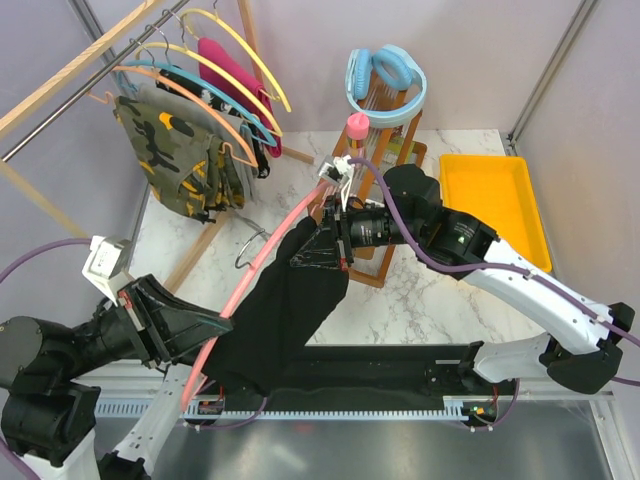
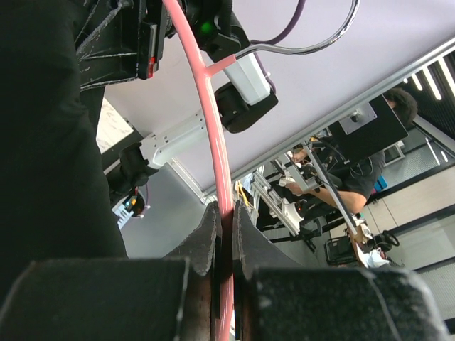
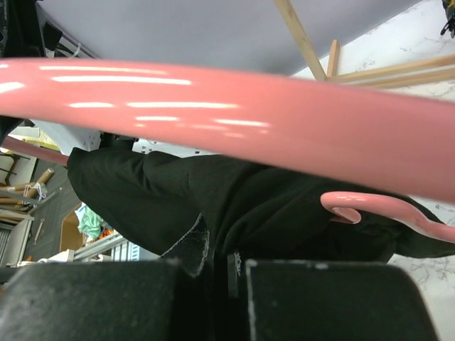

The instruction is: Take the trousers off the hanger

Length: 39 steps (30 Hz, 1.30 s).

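The black trousers point(image 1: 285, 305) hang from a pink hanger point(image 1: 262, 262) held slanted over the table. My left gripper point(image 1: 205, 335) is shut on the hanger's lower end; the left wrist view shows the pink bar point(image 2: 213, 128) pinched between the jaws point(image 2: 226, 227), black cloth point(image 2: 50, 142) to its left. My right gripper point(image 1: 318, 250) is shut on the black trousers near the hanger's upper end; the right wrist view shows black cloth point(image 3: 234, 199) between the jaws point(image 3: 220, 256), under the pink bar point(image 3: 234, 124). The camouflage trousers point(image 1: 175, 150) hang on an orange hanger on the rack at the back left.
A wooden rack point(image 1: 90, 60) at the back left carries several hangers and a magenta garment point(image 1: 232, 72). A wooden stand point(image 1: 385, 150) with a blue ring and a pink-capped bottle point(image 1: 357, 130) is behind my right gripper. A yellow tray point(image 1: 492, 200) lies at the right.
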Each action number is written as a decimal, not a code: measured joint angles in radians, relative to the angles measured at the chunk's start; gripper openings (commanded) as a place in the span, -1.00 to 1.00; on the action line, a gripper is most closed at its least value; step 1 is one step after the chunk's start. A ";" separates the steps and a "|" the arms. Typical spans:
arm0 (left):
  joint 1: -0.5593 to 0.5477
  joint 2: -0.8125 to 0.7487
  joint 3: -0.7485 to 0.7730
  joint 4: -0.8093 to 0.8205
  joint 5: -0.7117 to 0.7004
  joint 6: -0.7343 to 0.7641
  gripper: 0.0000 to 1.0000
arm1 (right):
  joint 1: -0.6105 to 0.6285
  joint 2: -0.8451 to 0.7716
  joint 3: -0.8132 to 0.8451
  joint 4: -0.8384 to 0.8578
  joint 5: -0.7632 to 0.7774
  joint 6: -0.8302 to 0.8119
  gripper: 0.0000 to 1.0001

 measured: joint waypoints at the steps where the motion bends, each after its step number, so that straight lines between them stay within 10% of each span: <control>1: 0.000 0.000 -0.002 -0.003 0.000 0.002 -0.96 | 0.000 0.000 0.000 -0.005 0.003 -0.002 -0.96; 4: 0.000 0.000 -0.006 -0.011 -0.001 0.009 -0.96 | 0.000 0.001 0.000 -0.021 0.003 -0.008 -0.22; 9: 0.000 0.002 -0.028 -0.033 -0.021 0.018 -0.96 | 0.003 0.005 0.032 -0.040 -0.002 -0.034 0.10; 18: 0.000 0.008 -0.034 -0.013 -0.013 0.016 -0.96 | 0.005 0.037 0.054 -0.020 -0.028 -0.033 0.03; 22: 0.000 0.008 -0.044 0.019 -0.002 -0.014 -0.96 | 0.005 0.071 0.054 0.006 -0.034 -0.027 -0.88; 25: 0.000 0.007 -0.044 0.037 0.009 -0.030 -0.96 | 0.004 0.084 0.054 0.020 -0.030 -0.017 -1.00; 39: -0.018 0.009 0.001 -0.034 -0.082 0.137 -0.96 | -0.012 0.086 0.158 0.011 -0.016 0.039 -1.00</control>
